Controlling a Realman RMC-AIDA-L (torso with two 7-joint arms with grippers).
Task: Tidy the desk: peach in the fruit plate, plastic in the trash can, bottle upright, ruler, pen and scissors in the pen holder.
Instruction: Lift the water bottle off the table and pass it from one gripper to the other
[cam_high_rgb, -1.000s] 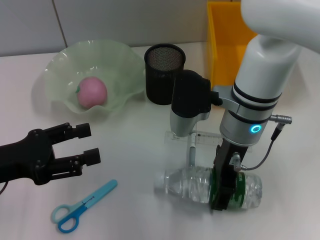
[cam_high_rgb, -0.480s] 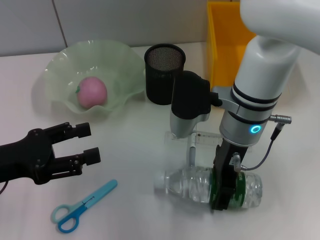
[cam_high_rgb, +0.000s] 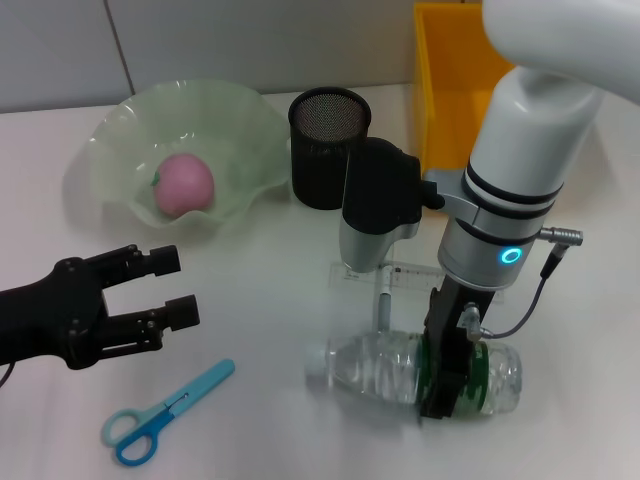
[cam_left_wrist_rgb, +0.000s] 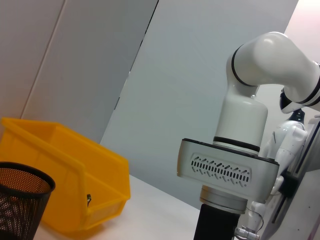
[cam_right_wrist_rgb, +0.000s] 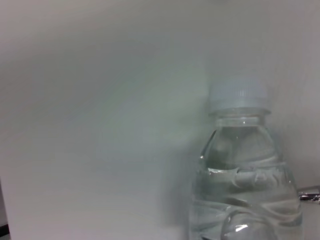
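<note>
A clear water bottle (cam_high_rgb: 370, 368) with a green label lies on its side at the front of the desk. My right gripper (cam_high_rgb: 445, 375) is down over its labelled end, shut on it. The right wrist view shows the bottle (cam_right_wrist_rgb: 245, 175) and its white cap (cam_right_wrist_rgb: 239, 96) close up. A clear ruler (cam_high_rgb: 405, 275) and a pen (cam_high_rgb: 382, 305) lie just behind the bottle, partly under the arm. Blue scissors (cam_high_rgb: 160, 415) lie at the front left. My left gripper (cam_high_rgb: 178, 286) hovers open above them. The peach (cam_high_rgb: 183, 185) sits in the green fruit plate (cam_high_rgb: 120, 120). Some plastic is in view.
The black mesh pen holder (cam_high_rgb: 329, 150) stands behind the ruler, right of the plate. A yellow bin (cam_high_rgb: 445, 70) stands at the back right, behind my right arm. The left wrist view shows the bin (cam_left_wrist_rgb: 65, 180) and the holder (cam_left_wrist_rgb: 20, 200).
The bottle and my right gripper have hardly moved. The left arm has not moved.
</note>
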